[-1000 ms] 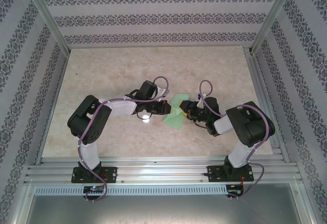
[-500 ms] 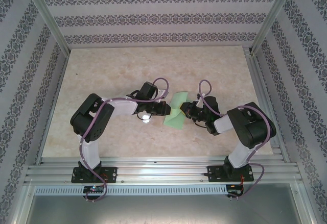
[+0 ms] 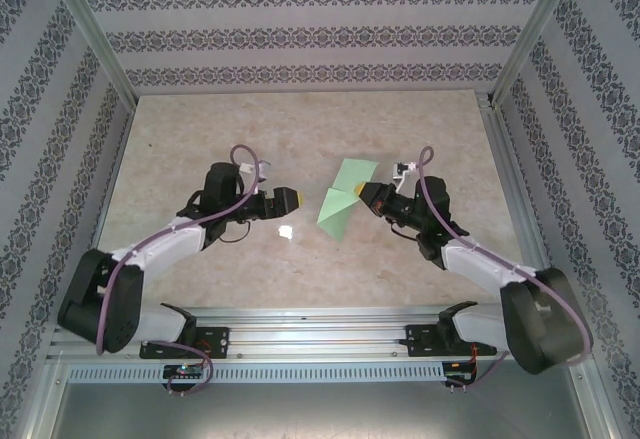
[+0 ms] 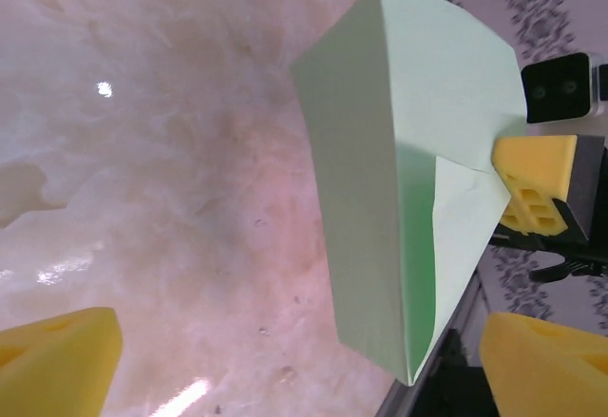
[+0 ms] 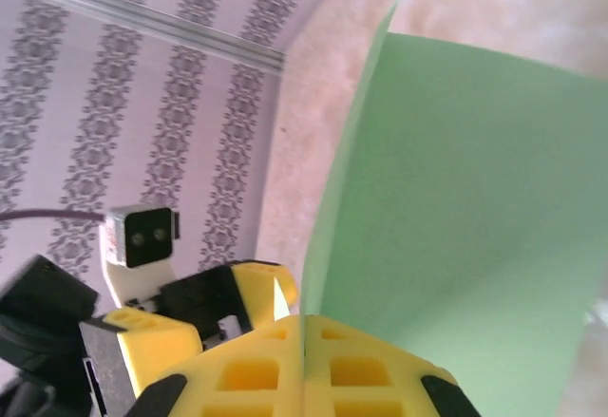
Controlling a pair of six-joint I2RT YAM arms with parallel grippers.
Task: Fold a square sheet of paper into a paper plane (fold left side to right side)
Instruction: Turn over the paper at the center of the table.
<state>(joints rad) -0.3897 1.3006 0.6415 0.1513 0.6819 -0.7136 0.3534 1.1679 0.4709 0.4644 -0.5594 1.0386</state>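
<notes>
Paper sheet point(image 3: 343, 197) is pinched mid-frame by the right gripper point(image 3: 368, 193), seemingly as an anchor, while the left gripper point(image 3: 288, 199) is spread wide left of it.

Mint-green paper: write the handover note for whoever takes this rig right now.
Left end effector: open, holding nothing, apart from the sheet on its right.
Right end effector: shut on the right edge of the square sheet of paper.
Paper: tilted up, not flat, over the middle of the table, between the arms.
Done: at least one fold; a crease and an overlapping layer show in the left wrist view.
To do: no pointed dart yet; probably lay it flat, then make the remaining folds.
</notes>
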